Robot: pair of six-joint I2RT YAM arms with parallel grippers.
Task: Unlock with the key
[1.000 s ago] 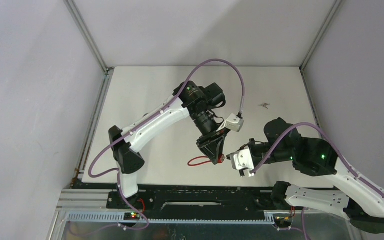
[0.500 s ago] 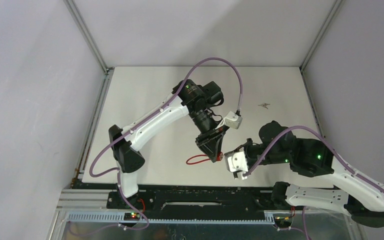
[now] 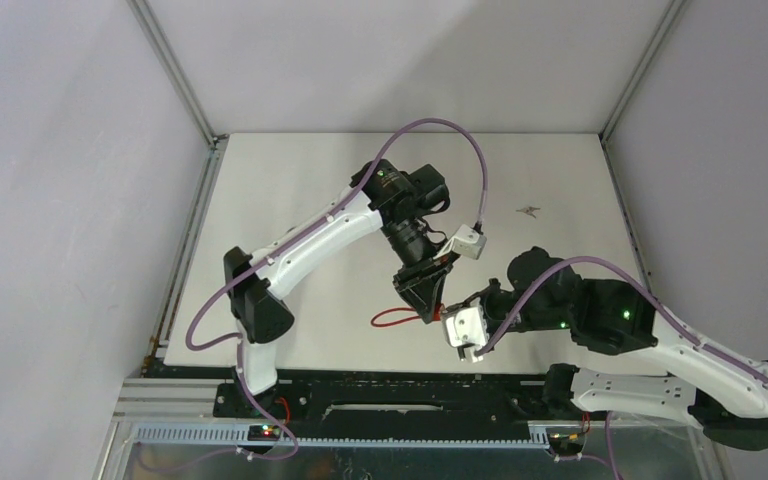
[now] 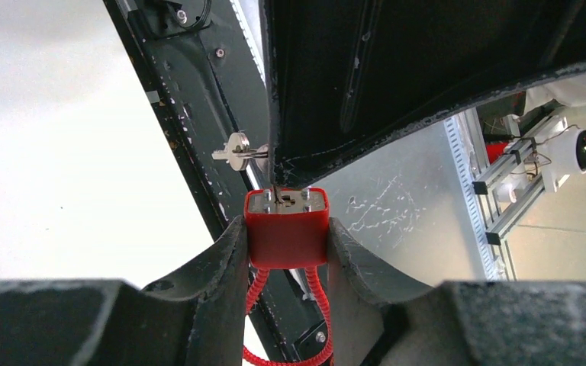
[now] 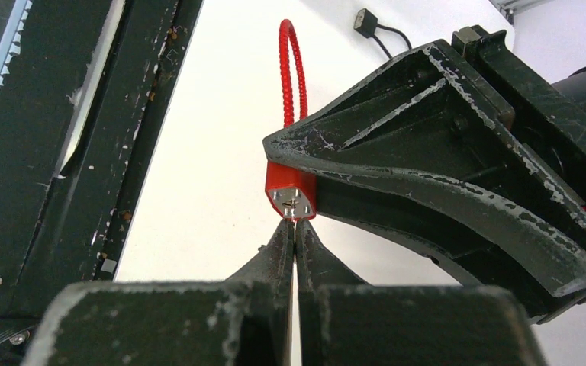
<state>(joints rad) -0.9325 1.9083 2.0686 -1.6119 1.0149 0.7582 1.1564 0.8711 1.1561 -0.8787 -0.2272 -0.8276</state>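
Lock and key are being brought together. The red padlock (image 4: 286, 238) is clamped by its body in the left tool (image 3: 426, 303), held well above the table (image 3: 300, 200), its cable (image 3: 392, 322) hanging free. The right tool (image 5: 294, 229) is pinched shut on the key (image 4: 236, 151), with its fingertips at the keyway face. Entry of the blade cannot be confirmed, so insertion and the turn are judged outstanding. Grey walls (image 3: 400, 60) are seen around the pale table, and a small dark scrap (image 3: 530, 211) toward its right edge.

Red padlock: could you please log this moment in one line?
left gripper holding red cable padlock | right gripper shut on silver key | key tip at keyhole
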